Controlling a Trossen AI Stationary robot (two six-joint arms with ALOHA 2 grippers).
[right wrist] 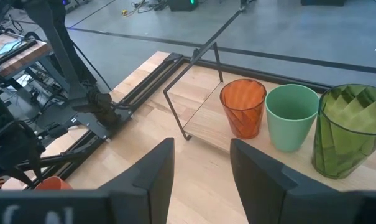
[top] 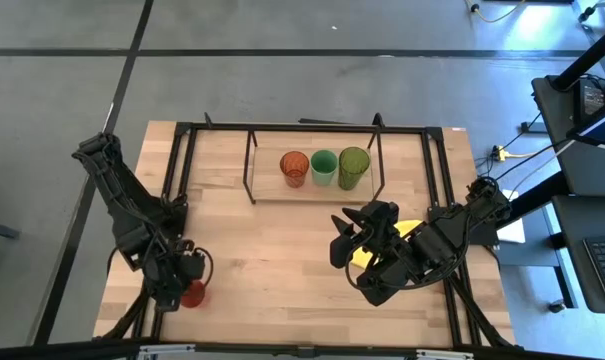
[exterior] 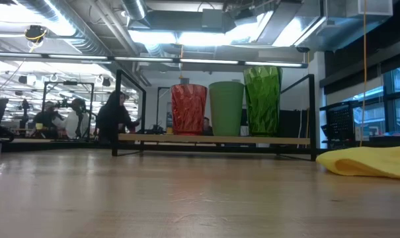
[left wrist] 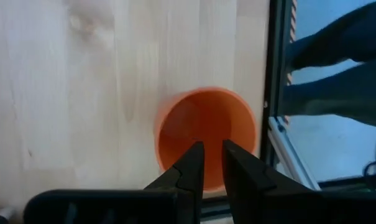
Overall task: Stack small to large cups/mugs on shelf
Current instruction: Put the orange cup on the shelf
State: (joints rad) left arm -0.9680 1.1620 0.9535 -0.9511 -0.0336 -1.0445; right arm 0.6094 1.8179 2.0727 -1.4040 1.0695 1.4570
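Three cups stand in a row on the shelf's wooden board [top: 267,187]: the translucent orange-brown [top: 294,168], the bright green [top: 324,167] and the taller olive-green [top: 353,167]. They also show in the low view [exterior: 188,109] and the right wrist view [right wrist: 243,107]. The orange-red cup [left wrist: 206,134] stands upright, mouth up, at the table's near left corner [top: 194,294]. My left gripper [left wrist: 211,149] is right above it, its fingers a narrow gap apart with nothing between them. My right gripper [right wrist: 203,158] is open and empty right of the table's middle [top: 344,240].
A yellow cloth [top: 407,232] lies on the table under my right arm and shows in the low view [exterior: 368,162]. The table's black rails [top: 174,170] run along its left, right and far edges. The shelf board has bare room left of the orange-brown cup. People show far behind [exterior: 117,116].
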